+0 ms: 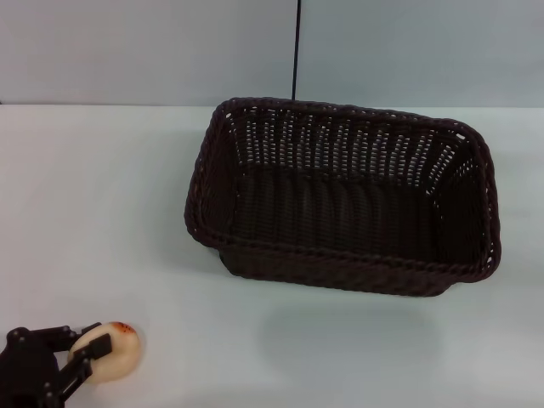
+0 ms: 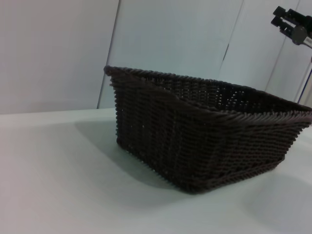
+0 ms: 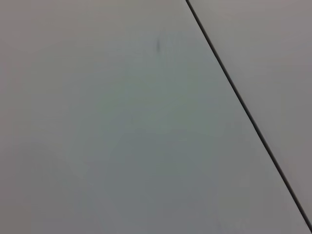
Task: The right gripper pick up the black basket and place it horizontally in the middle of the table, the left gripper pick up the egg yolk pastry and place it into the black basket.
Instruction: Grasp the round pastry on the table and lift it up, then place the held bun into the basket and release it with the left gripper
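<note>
1. Left pincer (image 1: 81,353) low at the near left corner of the surface (image 1: 102,221), fingers closed around the egg yolk pastry (image 1: 112,350).
2. Black basket (image 1: 340,195) upright mid-surface, lying crosswise, well apart from the pastry.
3. Right pincer (image 2: 291,23) raised beyond the basket; opening impossible to tell.

Laboratory-type robot test station. A plain white desk (image 1: 102,212) stands against a bare pale grey-blue panelled wall (image 1: 144,51) with a dark vertical seam (image 1: 297,51); the robot's black right gripper (image 2: 292,27) is raised in front of the wall panels.
</note>
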You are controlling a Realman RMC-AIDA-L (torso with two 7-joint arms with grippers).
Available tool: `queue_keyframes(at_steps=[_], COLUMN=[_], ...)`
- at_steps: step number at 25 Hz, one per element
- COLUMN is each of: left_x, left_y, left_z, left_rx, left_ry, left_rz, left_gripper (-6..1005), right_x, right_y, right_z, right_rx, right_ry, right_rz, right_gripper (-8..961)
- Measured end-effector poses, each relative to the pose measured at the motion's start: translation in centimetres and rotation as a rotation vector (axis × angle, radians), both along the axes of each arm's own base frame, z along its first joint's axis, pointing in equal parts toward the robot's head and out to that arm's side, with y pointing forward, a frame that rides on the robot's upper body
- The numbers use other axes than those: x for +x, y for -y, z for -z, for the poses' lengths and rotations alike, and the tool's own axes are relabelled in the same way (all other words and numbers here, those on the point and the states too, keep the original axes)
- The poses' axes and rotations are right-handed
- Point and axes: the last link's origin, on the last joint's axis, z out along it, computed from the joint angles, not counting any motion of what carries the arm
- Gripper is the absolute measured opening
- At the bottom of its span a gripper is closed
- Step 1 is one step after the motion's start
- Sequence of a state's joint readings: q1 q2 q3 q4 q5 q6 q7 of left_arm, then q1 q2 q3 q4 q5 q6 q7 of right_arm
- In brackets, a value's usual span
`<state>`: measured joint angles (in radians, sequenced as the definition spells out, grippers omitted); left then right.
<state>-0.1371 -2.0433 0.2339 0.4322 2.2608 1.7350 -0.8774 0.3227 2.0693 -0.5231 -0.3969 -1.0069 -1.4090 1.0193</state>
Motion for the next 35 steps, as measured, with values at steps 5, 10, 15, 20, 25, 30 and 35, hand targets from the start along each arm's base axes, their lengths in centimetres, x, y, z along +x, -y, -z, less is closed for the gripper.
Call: queue_keyframes(at_steps=[5, 10, 15, 20, 25, 30, 35], left_x=[0.5, 1.9, 3.4, 5.6, 8.4, 11.9, 13.5], left_y=[-0.5, -1.6, -2.9, -5.6, -8.2, -11.3, -13.2], left_z=[0.1, 0.0, -1.1, -1.3, -0.2, 2.1, 4.5], left_rx=[0.017, 0.067, 0.159, 0.253, 0.283, 0.230, 0.169], left_ry=[0.025, 0.109, 0.203, 0.299, 0.379, 0.445, 0.421], left_rz=[0.010, 0.044, 0.097, 0.168, 0.243, 0.272, 0.231], left_gripper=[146, 112, 77, 66, 62, 108, 187], right_x=[-0.1, 0.0, 0.1, 0.6, 0.9, 1.3, 1.8], right_y=[-0.1, -0.1, -0.1, 0.3, 0.6, 1.0, 1.5], right_z=[0.0, 0.3, 0.2, 0.6, 0.9, 1.2, 1.5], right_rx=[0.001, 0.001, 0.001, 0.006, 0.007, 0.008, 0.007], right_ry=[0.002, 0.000, 0.001, -0.013, -0.021, -0.042, -0.060], right_rz=[0.000, 0.007, 0.009, 0.036, 0.047, 0.070, 0.087], right_gripper=[492, 492, 492, 492, 492, 492, 492])
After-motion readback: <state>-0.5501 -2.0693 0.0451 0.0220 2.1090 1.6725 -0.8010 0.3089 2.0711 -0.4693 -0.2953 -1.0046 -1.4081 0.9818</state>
